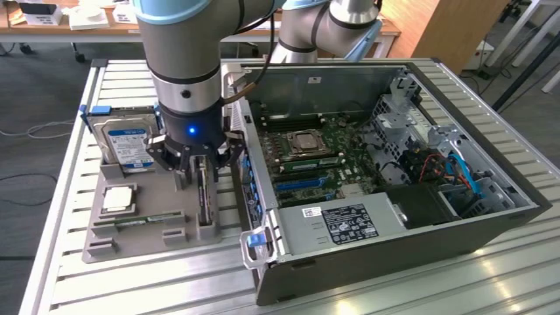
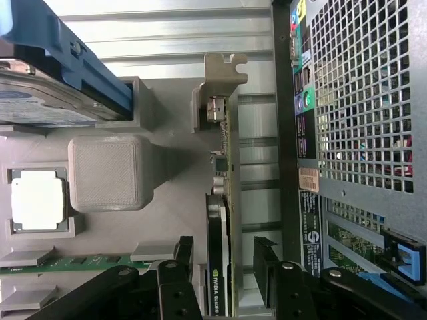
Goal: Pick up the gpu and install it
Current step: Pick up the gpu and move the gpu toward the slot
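While the gpu [image 1: 204,197] [image 2: 225,193] stands on its long edge in a slot of the grey holder [image 1: 149,226] [image 2: 167,167], the end effector [image 1: 198,176] [image 2: 225,257] hangs directly over it with its jaws spread wide. One black finger [image 2: 183,257] is on each side of the card, and in the wrist view a gap shows between each finger and the board, so nothing is gripped. In that view the dark card runs out from between the fingers to its pale metal end bracket [image 2: 222,77], which rises past the holder's edge. The card sits on the side of the holder nearest the computer case [image 1: 420,216] [image 2: 353,100], just beside the case's perforated rear panel with its row of ports. In the exterior view the holder lies to the left of the case on the slatted metal desk [image 1: 131,289]. The same holder carries a narrow green memory stick [image 1: 140,221] [image 2: 63,265] standing on its long edge, a square silver processor [image 1: 119,198] [image 2: 38,200] in its own pocket, and a hard drive [image 1: 127,141] [image 2: 47,100] with a blue and white label propped upright at the far end. The case lies on its side with the cover off. Inside it are the green motherboard [image 1: 306,161] with a bare processor socket, a silver power supply [image 1: 345,223] along the near wall, and drive bays with blue and red cables on the exterior view's right.
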